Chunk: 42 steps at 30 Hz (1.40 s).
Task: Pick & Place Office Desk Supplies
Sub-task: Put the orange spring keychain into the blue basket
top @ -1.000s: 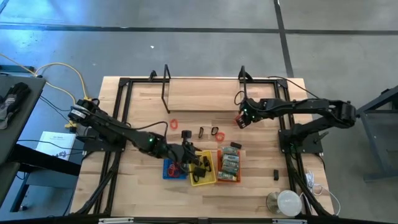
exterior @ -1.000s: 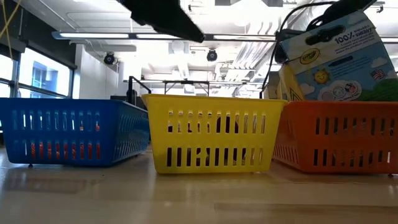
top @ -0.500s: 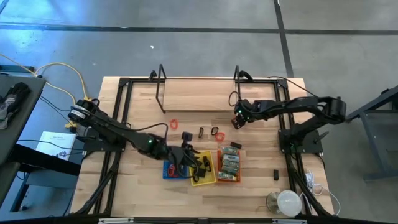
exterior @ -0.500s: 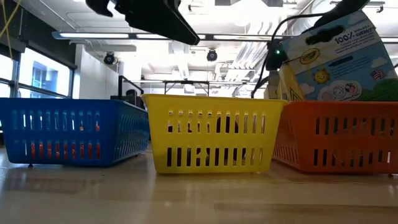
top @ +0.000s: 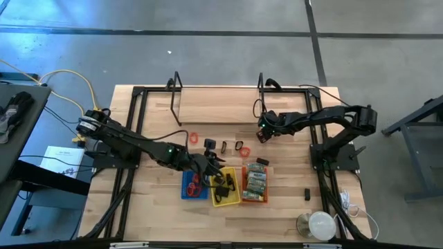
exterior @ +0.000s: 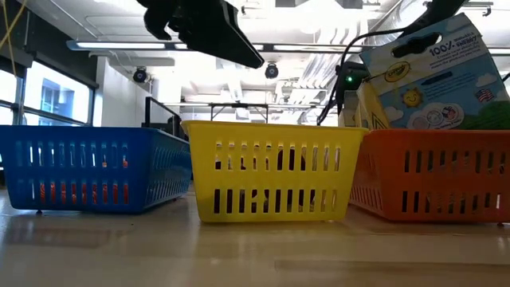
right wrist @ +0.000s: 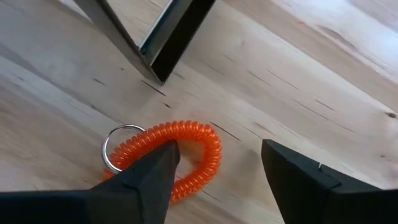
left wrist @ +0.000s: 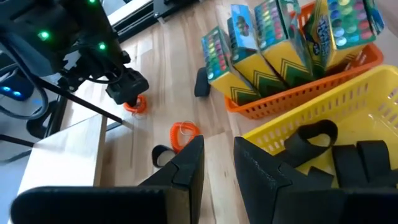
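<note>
A: Right gripper (right wrist: 214,177) is low over the bench toward its right edge, jaws spread, with an orange coil loop (right wrist: 169,158) and its metal ring lying flat between and just ahead of the tips. Nothing held. Probably about to pick.

B: Advice for the step: one finger (right wrist: 134,180) already overlaps the coil's near arc. It should settle so the coil's band sits between both pads, then close; a springy coil may squirm out if only its edge is nipped. The black frame leg (right wrist: 168,37) stands near, so the lift should go straight up.

A: Left gripper (left wrist: 217,168) hangs above the yellow tray (top: 225,188), near the bench's middle; fingers close together with a narrow gap, nothing seen between them.

B: Count, high view: three trays, namely blue tray (top: 194,185), yellow, orange tray (top: 255,181). Loose between them and the back edge: two red-orange loops besides the right gripper's one, and roughly three small black pieces. Tray contents cannot be counted exactly.
</note>
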### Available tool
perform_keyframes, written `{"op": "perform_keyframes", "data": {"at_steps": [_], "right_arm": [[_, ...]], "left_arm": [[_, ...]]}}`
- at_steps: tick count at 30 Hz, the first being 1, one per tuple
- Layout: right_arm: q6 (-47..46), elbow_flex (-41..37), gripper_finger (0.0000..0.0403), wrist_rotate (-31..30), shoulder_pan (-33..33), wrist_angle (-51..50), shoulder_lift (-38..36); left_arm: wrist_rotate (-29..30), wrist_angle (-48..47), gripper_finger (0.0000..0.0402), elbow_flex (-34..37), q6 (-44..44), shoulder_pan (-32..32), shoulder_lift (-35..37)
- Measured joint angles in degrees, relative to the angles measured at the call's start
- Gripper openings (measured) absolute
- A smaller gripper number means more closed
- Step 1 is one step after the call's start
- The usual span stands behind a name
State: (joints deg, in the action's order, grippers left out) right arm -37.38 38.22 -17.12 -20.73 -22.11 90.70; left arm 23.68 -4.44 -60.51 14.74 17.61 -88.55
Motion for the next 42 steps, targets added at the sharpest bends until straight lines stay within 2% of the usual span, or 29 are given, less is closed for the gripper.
{"op": "perform_keyframes", "data": {"at_steps": [5, 13, 15, 24, 34, 37, 39, 42], "right_arm": [[-0.88, -0.04, 0.018, 0.58, 0.0, -0.04, 0.19], [-1.33, -0.02, 0.0034, 0.94, 0.0, -1.95, 0.33], [-0.29, 0.06, 0.0013, 0.92, 0.0, -2.66, 0.33], [1.38, -0.4, 0.0005, -0.33, 2.89, -5.67, -3.06], [-4.38, -0.58, 0.0004, -7.25, 14.4, -16.25, -17.63], [-0.32, -0.5, 0.0004, -11.12, 19.94, -14.99, -23.04], [5.28, -0.46, 0.0004, -15.0, 24.63, -12.47, -25.2], [12.3, -0.46, 0.0004, -21.97, 31.94, -5.81, -27.15]], "left_arm": [[-0.17, -1.07, 0.0081, 0.0, -1.41, 0.41, 0.0], [-0.17, -2.26, 0.0081, 0.0, -2.34, 1.26, 0.0], [-0.17, -2.26, 0.0081, 0.0, -2.34, 1.44, 0.0], [-0.15, -1.45, 0.0081, 0.02, -1.6, 1.72, 0.0], [1.11, 3.83, 0.0081, 0.0, 0.45, 1.3, 0.0], [1.51, 5.46, 0.0081, 0.0, -3.58, 0.64, -0.05], [-1.08, 6.73, 0.0081, 0.0, -8.23, -0.79, -0.05], [-8.43, 8.16, 0.0081, 0.01, -14.02, -4.75, -0.05]]}}
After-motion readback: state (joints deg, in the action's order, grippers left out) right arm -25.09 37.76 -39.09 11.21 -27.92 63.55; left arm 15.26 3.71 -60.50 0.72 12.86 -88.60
